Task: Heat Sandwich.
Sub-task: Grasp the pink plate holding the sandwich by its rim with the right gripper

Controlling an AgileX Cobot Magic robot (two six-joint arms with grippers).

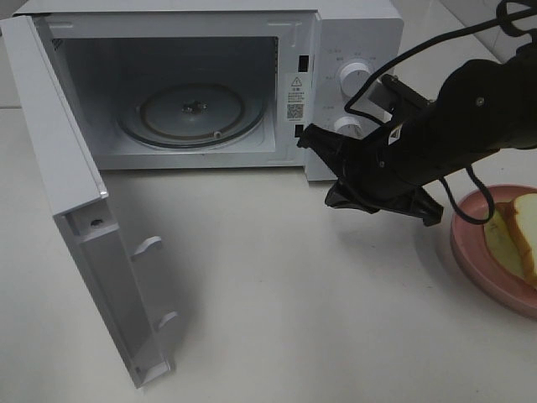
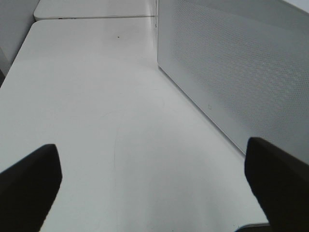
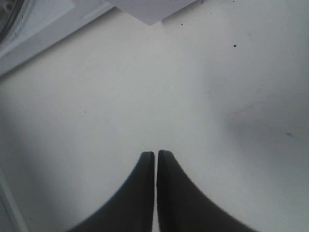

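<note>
The right gripper [image 3: 156,154] is pinched shut with nothing between its jaws. It hangs over the bare table [image 1: 277,277], just in front of the microwave [image 1: 352,34] control panel. The left gripper [image 2: 152,150] is spread wide and empty, low over the table beside a white perforated panel.

The sandwich [image 1: 513,231] lies on the pink plate [image 1: 474,256] at the right edge, to the right of the right gripper and partly cut off from view. The door [image 1: 75,193] is swung fully open to the left and the glass turntable [image 1: 189,113] is bare, so fetching the plate is judged to be the step in hand.

The jaws should be parted before the approach. The plate rim, not the bread, is best taken at its left side. The plate should be kept level, lifted clear of the table and carried left through the opening.
</note>
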